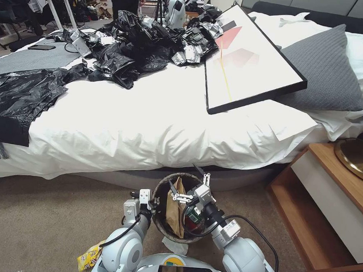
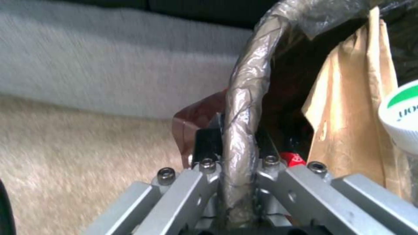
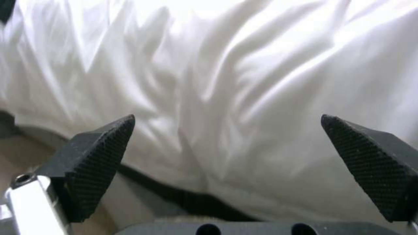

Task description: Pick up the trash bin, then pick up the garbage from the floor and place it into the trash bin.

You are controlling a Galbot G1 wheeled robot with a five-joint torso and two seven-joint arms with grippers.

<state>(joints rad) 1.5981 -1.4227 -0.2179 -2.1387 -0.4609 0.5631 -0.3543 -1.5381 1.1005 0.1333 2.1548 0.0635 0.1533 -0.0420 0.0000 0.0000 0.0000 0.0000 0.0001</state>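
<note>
The small round trash bin (image 1: 160, 225), lined with a dark brown plastic bag, is standing on the beige carpeted floor (image 1: 51, 218) directly in front of the robot, just beside the foot edge of the white-sheeted bed (image 1: 148, 129). The left tool (image 1: 149, 204) is gripping the bin at its near left rim; in the left wrist view the left tool (image 2: 237, 163) is clamped on the liner-wrapped rim of the bin (image 2: 244, 85), one finger on each side.

A tan paper bag (image 1: 175, 208) is standing upright inside the bin, and the left wrist view is also showing it (image 2: 352, 111) next to a red item lower in the bin.

The right tool (image 1: 188, 180) is hovering over the bin's mouth, with its black textured fingers (image 3: 100, 156) spread wide apart and gripping nothing.

A yellow snack wrapper (image 1: 89, 257) is lying on the floor beside the left arm. A piece of white tissue (image 1: 176, 246) is lying on the floor beside the bin.
</note>
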